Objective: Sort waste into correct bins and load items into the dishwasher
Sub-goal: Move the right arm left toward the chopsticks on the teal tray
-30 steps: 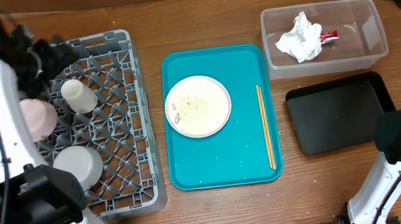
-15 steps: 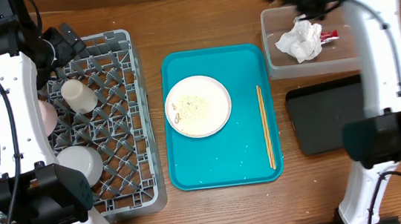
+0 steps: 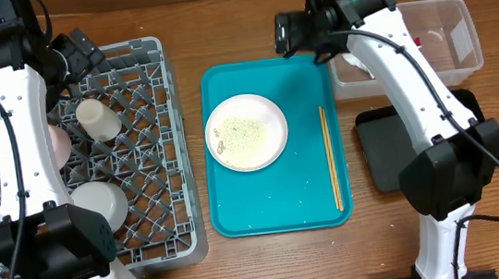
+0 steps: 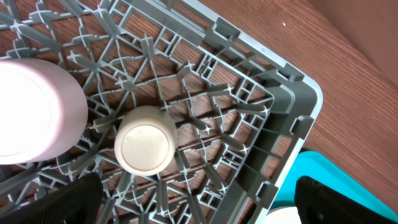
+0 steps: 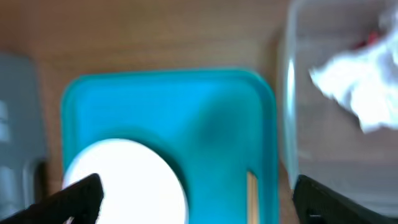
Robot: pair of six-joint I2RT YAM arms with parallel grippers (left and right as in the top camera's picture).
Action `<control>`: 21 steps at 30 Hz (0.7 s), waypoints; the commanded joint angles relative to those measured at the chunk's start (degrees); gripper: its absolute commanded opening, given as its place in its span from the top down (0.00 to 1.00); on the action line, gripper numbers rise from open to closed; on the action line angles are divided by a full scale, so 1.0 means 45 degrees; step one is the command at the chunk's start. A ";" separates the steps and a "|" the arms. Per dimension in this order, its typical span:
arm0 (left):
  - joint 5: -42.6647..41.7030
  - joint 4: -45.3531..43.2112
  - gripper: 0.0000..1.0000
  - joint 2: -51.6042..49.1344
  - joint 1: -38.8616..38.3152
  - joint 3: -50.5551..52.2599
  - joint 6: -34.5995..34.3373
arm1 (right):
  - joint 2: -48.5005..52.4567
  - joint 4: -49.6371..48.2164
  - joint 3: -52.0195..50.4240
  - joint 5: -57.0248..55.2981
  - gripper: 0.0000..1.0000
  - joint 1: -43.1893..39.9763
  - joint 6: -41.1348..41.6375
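1. On a wooden table [image 3: 246, 19], we are looking at a teal tray [image 3: 311, 198] carrying a white plate [image 3: 275, 146] of crumbs [image 3: 241, 133] and chopsticks [image 3: 330, 157].
2. Left of the tray, the dish rack [image 3: 155, 214] is holding the cup [image 3: 97, 118] and pink bowl [image 4: 31, 112]; the left gripper [image 3: 81, 53] is hovering wide open, empty.
3. Over the tray's far edge, the right gripper [image 3: 296, 37] is hanging wide open, empty.
4. Right of the tray, the clear tub [image 3: 462, 43] is holding the napkin [image 5: 360, 93].
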State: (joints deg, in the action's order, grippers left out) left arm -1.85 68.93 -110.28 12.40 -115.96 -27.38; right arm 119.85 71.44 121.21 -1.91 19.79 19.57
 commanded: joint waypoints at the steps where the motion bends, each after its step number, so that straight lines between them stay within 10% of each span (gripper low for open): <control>1: 0.0209 -0.0102 0.00 -0.0015 -0.0034 -0.0078 -0.0262 | -0.0010 0.0923 -0.0447 -0.0102 0.09 -0.0199 -0.0005; 6: 0.0214 -0.0379 0.00 -0.0015 -0.0034 -0.0078 -0.0253 | -0.0010 0.1627 -0.1627 0.2336 0.42 -0.0136 -0.0131; 21: 0.0209 -0.0379 0.00 -0.0015 -0.0034 -0.0078 -0.0257 | -0.0010 0.0782 -0.5134 0.1098 0.41 0.0923 0.0617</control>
State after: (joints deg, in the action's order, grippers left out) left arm -1.45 67.37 -110.26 12.40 -115.96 -27.55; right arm 119.87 76.05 100.57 4.73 24.38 20.84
